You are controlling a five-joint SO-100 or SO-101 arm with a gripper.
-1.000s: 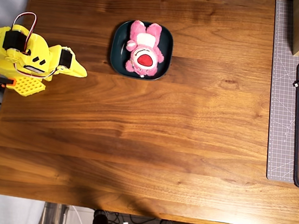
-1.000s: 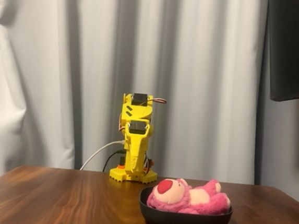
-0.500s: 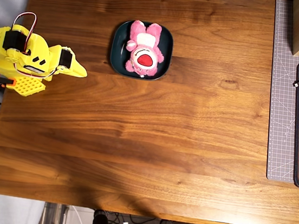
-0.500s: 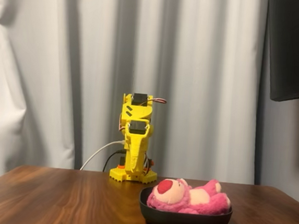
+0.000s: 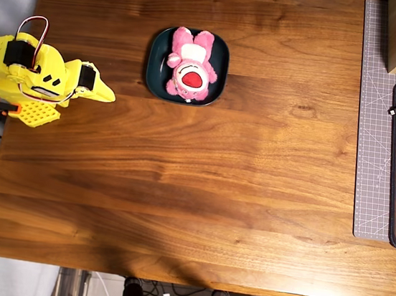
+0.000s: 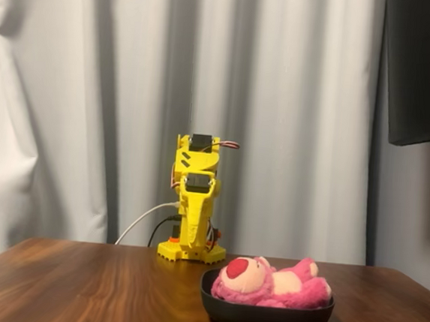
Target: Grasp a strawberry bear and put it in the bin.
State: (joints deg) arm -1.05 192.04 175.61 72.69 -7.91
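Jaws look closed to a single point and hold nothing, as far as I can judge from the overhead view, where my gripper [image 5: 107,96] is folded back at the table's [image 5: 177,203] left edge. Moving right, the strawberry bear [image 5: 189,64] already lies on its back inside the bin [image 5: 152,77], well apart from the arm. I judge the placing done, so the best handling is to keep the arm parked and not disturb the dish; the fixed view shows the bear [image 6: 272,283] settled but rising above the rim [image 6: 265,318]
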